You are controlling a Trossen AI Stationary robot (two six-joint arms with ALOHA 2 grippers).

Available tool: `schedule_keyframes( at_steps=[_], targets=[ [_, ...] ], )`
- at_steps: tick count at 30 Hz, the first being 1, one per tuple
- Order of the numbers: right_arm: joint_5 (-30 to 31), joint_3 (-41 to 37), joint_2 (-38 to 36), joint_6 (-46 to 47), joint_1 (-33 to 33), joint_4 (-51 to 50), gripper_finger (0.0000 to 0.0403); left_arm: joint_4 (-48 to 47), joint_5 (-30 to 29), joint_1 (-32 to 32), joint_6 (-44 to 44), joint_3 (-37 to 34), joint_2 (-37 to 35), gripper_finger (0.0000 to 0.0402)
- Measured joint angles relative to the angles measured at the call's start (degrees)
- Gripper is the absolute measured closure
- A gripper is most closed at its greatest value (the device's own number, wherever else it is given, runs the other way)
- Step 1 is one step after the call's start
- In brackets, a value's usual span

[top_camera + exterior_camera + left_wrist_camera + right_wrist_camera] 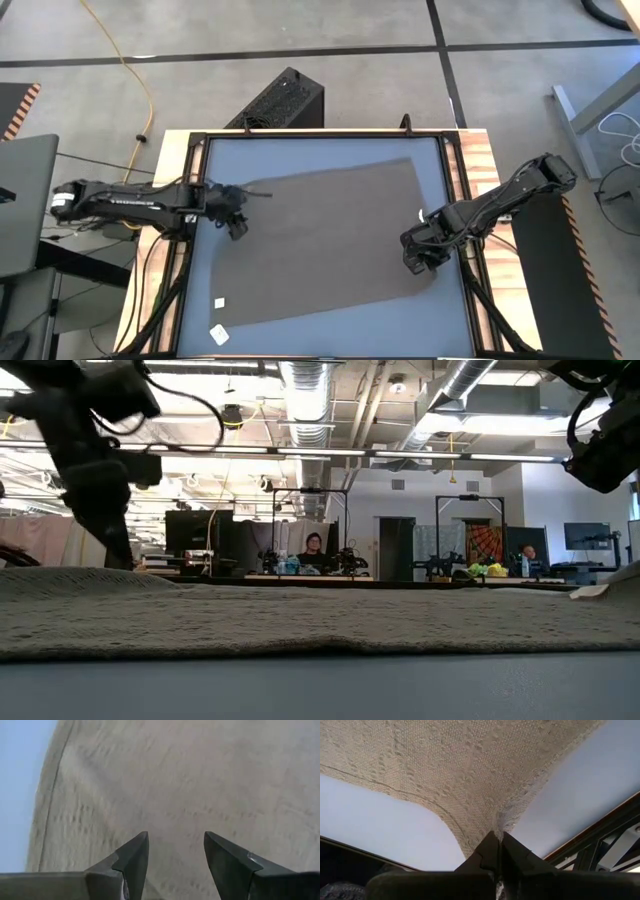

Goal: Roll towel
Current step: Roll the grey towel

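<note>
The taupe towel [330, 240] lies spread flat on the blue-grey table [300, 150]; in the low view the towel [300, 615] is a low band across the picture. My left gripper [237, 228] stands open over the towel's left edge, its fingers [135, 855] pointing down at the cloth [175, 780] with nothing between them. My right gripper [415, 265] is at the towel's right side, shut on a corner of it. A small white tag [422, 213] shows at the right edge. My right gripper [499, 837] pinches a corner of the towel [502, 822] between its two shut fingers, coming from above and slanting down. The cloth narrows to a point at the fingertips, with bare table on either side. The rest of the towel [445, 765] lies on the table.
Two small white scraps [220, 302] [218, 333] lie on the table's near left. Black metal rails [480, 170] frame the table. A black box [285, 100] stands beyond the far edge. People sit at desks far back in the room [315, 550].
</note>
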Motion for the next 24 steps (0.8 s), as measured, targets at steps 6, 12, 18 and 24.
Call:
schedule_keyframes(
  at_steps=[6, 12, 18, 24],
  targets=[
    [0.17, 0.0, 0.0, 0.01, 0.17, 1.49, 0.0374, -5.5, 2.22, 9.57, 5.87, 8.38, 5.39, 0.0221],
    [1.55, 0.0, 0.0, 0.02, 0.17, 1.65, 0.0374, -22.58, -2.31, 16.98, 19.49, 19.31, 16.1, 0.0221],
    [4.95, 0.0, 0.0, 0.03, 0.17, 2.92, 0.0374, -27.97, -3.1, 22.06, 28.12, 21.96, 29.77, 0.0221],
    [7.01, 0.0, 0.0, 0.03, 0.18, 2.89, 0.0374, -29.32, -4.07, 23.69, 28.71, 21.96, 40.76, 0.0221]
  ],
)
